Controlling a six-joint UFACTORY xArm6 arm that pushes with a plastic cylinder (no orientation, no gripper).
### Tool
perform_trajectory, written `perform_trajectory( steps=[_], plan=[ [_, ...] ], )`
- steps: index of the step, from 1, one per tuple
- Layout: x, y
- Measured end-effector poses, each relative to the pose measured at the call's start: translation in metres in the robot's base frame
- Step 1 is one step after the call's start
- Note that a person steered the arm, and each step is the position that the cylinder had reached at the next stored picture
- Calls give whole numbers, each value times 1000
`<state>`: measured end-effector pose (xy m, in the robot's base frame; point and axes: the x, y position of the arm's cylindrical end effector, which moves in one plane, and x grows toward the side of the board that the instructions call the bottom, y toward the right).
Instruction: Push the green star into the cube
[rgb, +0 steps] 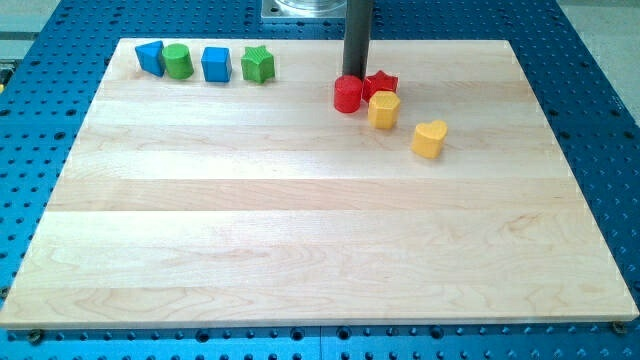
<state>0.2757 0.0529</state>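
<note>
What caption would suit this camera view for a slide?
My tip sits behind the red cylinder, far right of the green star and blue cube.

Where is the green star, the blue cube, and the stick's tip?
green star (258, 65), camera view, middle of its top face.
blue cube (215, 64), camera view, middle of its top face.
my tip (356, 75), camera view, rod's lower end, behind the red cylinder (347, 95).

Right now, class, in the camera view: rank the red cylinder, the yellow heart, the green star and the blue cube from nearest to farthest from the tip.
1. Red cylinder: right at my tip, just below it.
2. Yellow heart: toward the view's lower right.
3. Green star: to the view's left, near the top edge.
4. Blue cube: just left of the star.
</note>
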Motion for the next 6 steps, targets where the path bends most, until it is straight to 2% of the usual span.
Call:
perform_trajectory(
  steps=[2, 6],
  plan=[
    [-23, 0],
    [-33, 0]
  ],
)
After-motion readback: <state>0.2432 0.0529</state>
